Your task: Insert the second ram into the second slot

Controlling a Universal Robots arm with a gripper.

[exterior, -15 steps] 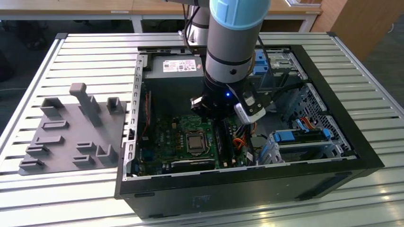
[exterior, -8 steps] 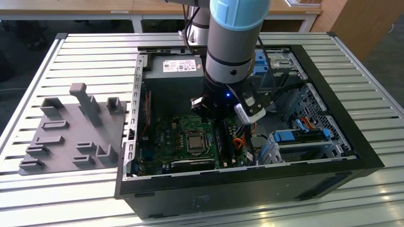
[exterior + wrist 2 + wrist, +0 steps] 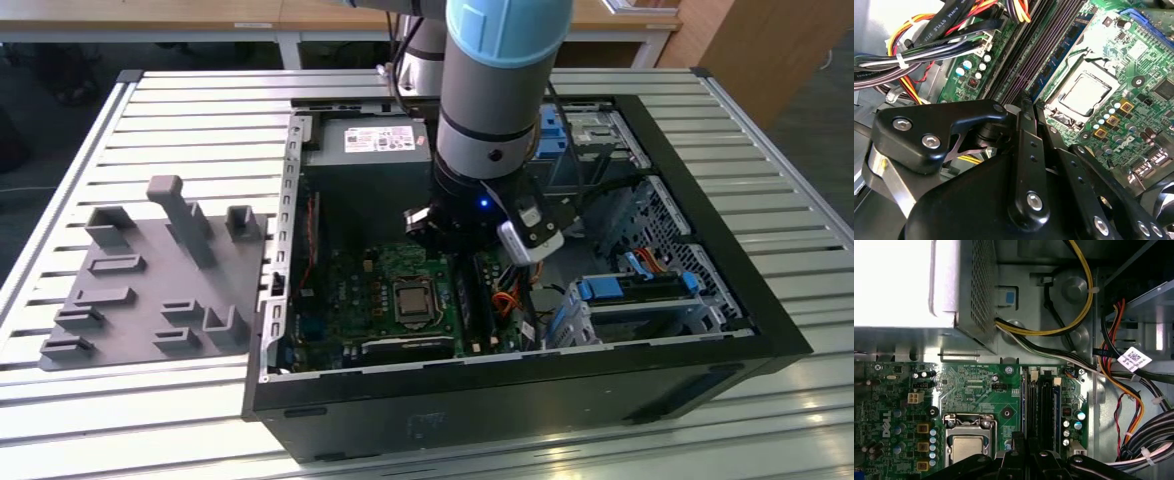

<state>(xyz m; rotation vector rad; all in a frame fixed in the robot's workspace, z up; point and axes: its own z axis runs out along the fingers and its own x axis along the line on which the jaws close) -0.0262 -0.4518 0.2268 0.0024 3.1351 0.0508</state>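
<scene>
Black linkage gripper (image 3: 1025, 107), jaws pinched shut, hovers over the thin blue memory stick (image 3: 1047, 410); we judge it light, brittle: grip long edges.

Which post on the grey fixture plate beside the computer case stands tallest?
The slim post mid-rear on the plate, in the exterior view; it rises well above the stubby blocks around it.
</scene>
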